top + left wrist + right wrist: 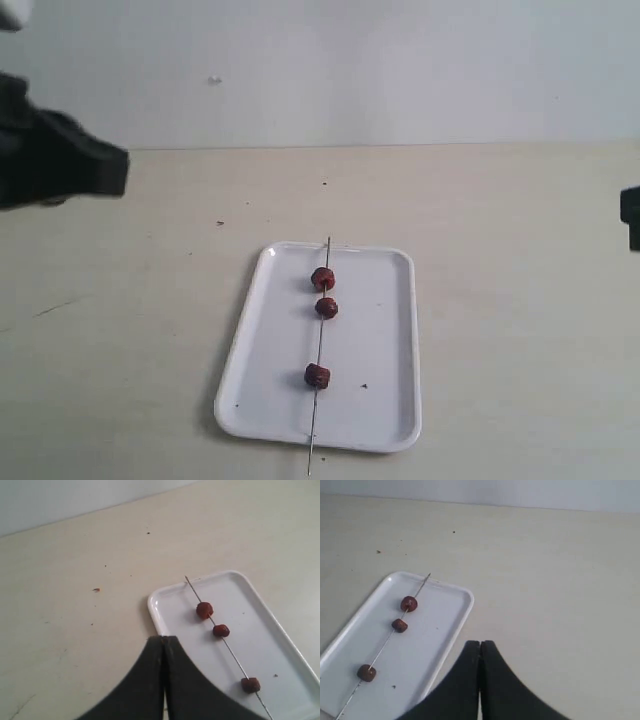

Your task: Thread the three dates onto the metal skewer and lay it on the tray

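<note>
Your skewer [319, 345] lies along the tray [378, 410], dates [326, 308] threaded; left gripper [163, 642] and right gripper [480, 646] closed empty, clear, so likely finished.

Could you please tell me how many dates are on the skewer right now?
3, all threaded on the metal skewer lying on the tray: one date and a second date close together toward one end, a third date alone toward the other. None appears hidden.
</note>
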You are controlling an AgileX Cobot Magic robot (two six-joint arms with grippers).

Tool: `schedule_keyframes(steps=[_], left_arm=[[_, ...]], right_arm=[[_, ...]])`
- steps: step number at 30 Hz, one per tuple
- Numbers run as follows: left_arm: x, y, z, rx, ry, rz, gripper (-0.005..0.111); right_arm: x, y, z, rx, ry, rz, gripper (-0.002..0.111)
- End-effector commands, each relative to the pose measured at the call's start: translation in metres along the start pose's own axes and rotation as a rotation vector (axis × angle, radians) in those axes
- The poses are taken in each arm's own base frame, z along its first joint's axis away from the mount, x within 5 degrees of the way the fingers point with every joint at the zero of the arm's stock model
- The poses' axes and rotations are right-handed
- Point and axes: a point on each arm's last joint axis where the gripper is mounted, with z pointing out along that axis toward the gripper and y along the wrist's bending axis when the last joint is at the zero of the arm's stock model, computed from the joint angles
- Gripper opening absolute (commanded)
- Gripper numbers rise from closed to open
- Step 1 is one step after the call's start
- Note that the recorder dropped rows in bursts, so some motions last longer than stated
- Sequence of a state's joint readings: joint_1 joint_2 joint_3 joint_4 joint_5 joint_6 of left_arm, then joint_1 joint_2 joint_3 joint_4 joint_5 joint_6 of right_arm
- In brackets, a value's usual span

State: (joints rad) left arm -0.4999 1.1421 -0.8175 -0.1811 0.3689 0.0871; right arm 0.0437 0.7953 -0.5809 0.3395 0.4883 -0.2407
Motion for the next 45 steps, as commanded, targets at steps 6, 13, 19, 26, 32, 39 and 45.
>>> schedule_keyframes(steps=[6,13,19,26,32,39,45], left_arm=[[0.099,0.01,-0.048,-0.035,-0.233,0.008,0.0],[0.111,0.011,-0.062,-0.036,-0.323,0.01,0.0],[0.111,0.011,-0.063,-0.035,-0.331,0.01,0.0],[0.111,0.011,-0.063,-0.116,-0.313,0.464,0.0],[0.109,0.01,-0.078,-0.178,-0.382,0.712,0.0],[0.11,0.009,-0.106,-0.174,-0.537,0.53,0.0],[0.136,0.018,-0.111,-0.183,-0.533,0.186,0.0]], right_arm=[[0.038,-0.006,-0.001,0.036,-0.037,-0.036,0.0],[0.039,-0.006,-0.001,0.033,-0.033,-0.03,0.0],[0.039,-0.006,-0.001,0.033,-0.033,-0.03,0.0],[0.039,-0.006,-0.001,0.033,-0.033,-0.03,0.0],[0.039,-0.005,-0.002,0.031,-0.033,-0.026,0.0],[0.039,-0.005,-0.002,0.031,-0.035,-0.026,0.0],[0.039,-0.005,-0.002,0.03,-0.036,-0.023,0.0]])
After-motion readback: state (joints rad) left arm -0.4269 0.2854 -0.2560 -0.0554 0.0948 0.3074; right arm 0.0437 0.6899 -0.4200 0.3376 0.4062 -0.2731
